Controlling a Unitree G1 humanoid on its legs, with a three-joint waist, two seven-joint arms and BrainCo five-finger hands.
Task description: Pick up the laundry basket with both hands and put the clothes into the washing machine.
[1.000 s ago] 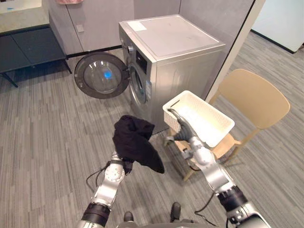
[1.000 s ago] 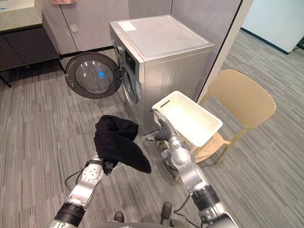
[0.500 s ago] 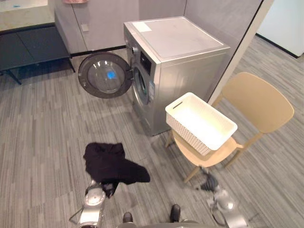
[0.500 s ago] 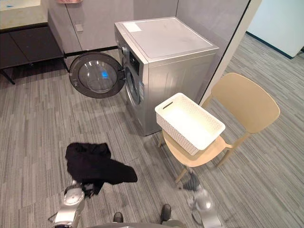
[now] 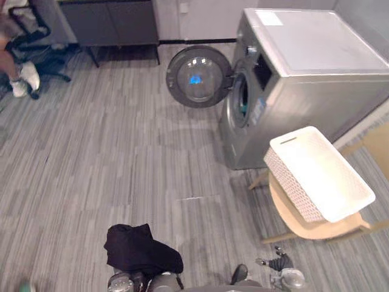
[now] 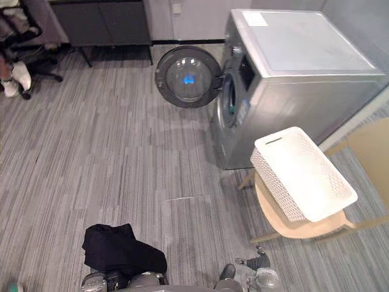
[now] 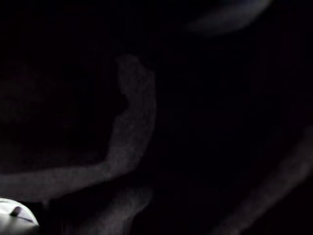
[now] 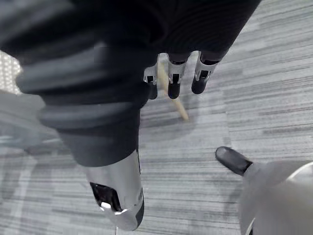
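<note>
- Cloth [image 5: 141, 250], black, bunched up low at my left side over the grey floor [image 5: 121, 152]. It's draped over my left hand [image 5: 135, 280].
- L hand: fingers curled closed on the cloth. L wrist cam shows dark folds of fabric right up against it.
- R hand [image 5: 276, 263]: low at my right side, well apart from the basket. Fingers [image 8: 175, 83] hang straight and relaxed, pointing down at the floor, w/ nothing in them. A beige chair leg [image 8: 172, 98] shows past the tips, not touching.
- Basket [image 5: 319, 173]: white, w/ a dotted pattern on its sides. It sits on the seat of the beige chair [image 5: 304, 225], tilted a bit, w/ one end sticking out past the seat edge. Neither hand is on it.
- Washer [image 5: 316, 67]: silver, front-loading, just behind the chair and basket. Its round door [image 5: 197, 77] is swung wide open toward my left, so the drum opening is clear.
- Cloth is well apart from the washer, w/ a wide stretch of floor between them.
- Far left corner: a person's leg and white shoe [image 5: 27, 76] next to an office chair [image 5: 42, 42].
- Dark cabinet [image 5: 115, 18] stands along the back wall, left of the washer.
</note>
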